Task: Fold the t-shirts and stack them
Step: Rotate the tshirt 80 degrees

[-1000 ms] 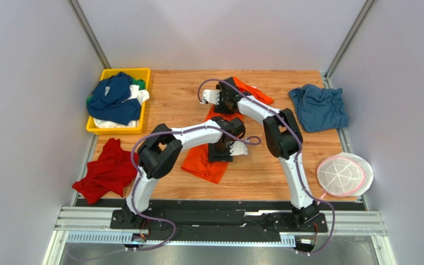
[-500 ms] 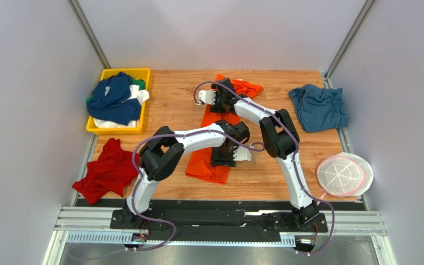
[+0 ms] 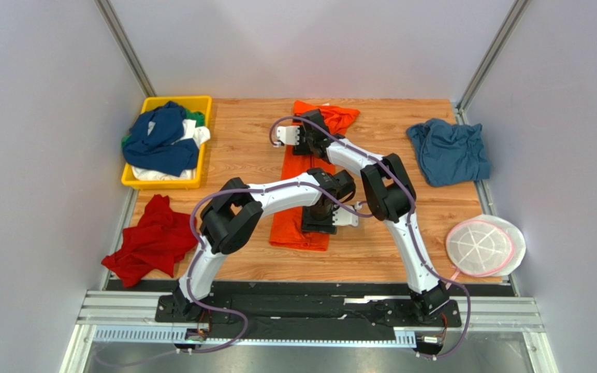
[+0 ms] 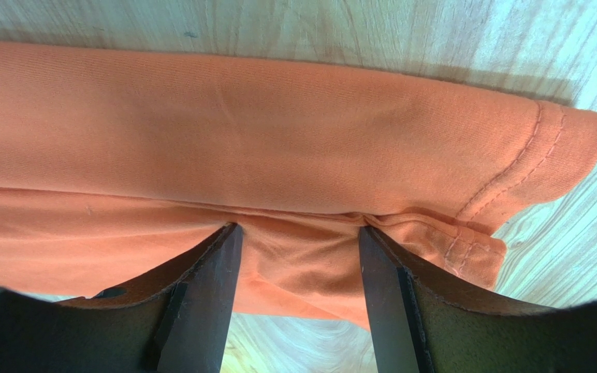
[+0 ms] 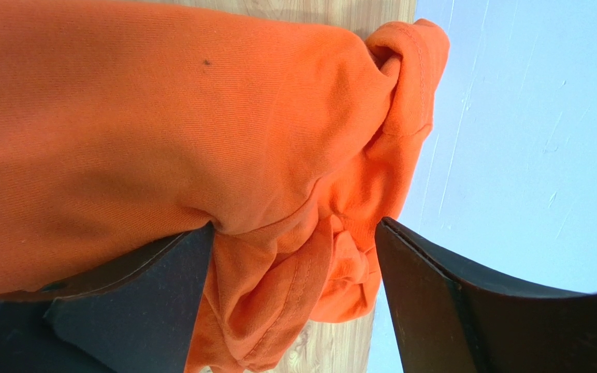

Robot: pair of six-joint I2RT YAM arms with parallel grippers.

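Note:
The bright orange t-shirt (image 3: pixel 293 165) lies as a long narrow strip on the wooden table, from the far edge towards the near middle. My left gripper (image 3: pixel 321 221) sits over its near end. In the left wrist view (image 4: pixel 297 229) its jaws stand apart with the hemmed orange cloth (image 4: pixel 262 132) lying between and past the tips. My right gripper (image 3: pixel 300 140) is at the far end. In the right wrist view (image 5: pixel 293 225) its jaws are wide apart around bunched orange cloth (image 5: pixel 138 116), with a gap beside the right finger.
A steel-blue shirt (image 3: pixel 449 151) lies crumpled at the far right. A red shirt (image 3: pixel 150 241) lies at the near left. The yellow tray (image 3: pixel 200 99) at the far left holds navy (image 3: pixel 161 140), white and green shirts. A white-and-pink disc (image 3: pixel 484 246) sits at the near right.
The orange shirt has been drawn from a slanted heap into a straight strip reaching the far edge. The right gripper moved farther and left; the left gripper moved slightly right and nearer.

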